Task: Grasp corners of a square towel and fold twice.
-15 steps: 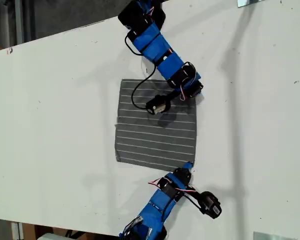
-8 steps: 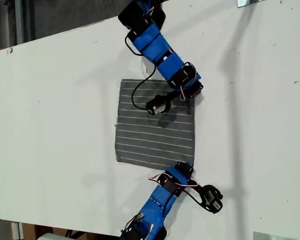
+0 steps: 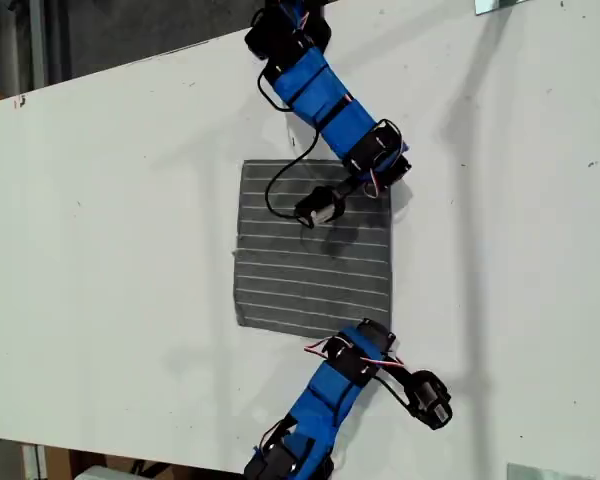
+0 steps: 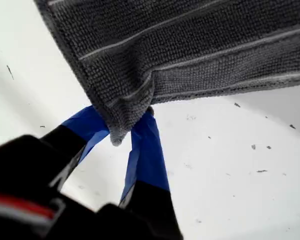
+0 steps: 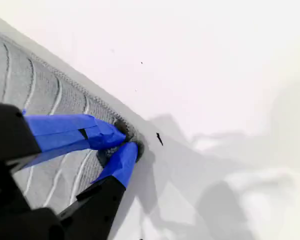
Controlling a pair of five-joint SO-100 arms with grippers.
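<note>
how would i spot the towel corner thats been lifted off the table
On the white table lies a grey striped towel. The lifted corner hangs pinched in my first claw; the other gripped corner lies flat.

White table [image 3: 120,250], flat and smooth, with a few tiny dark specks. Dark grey striped towel [image 3: 310,270] spread flat on it, near the middle.
</note>
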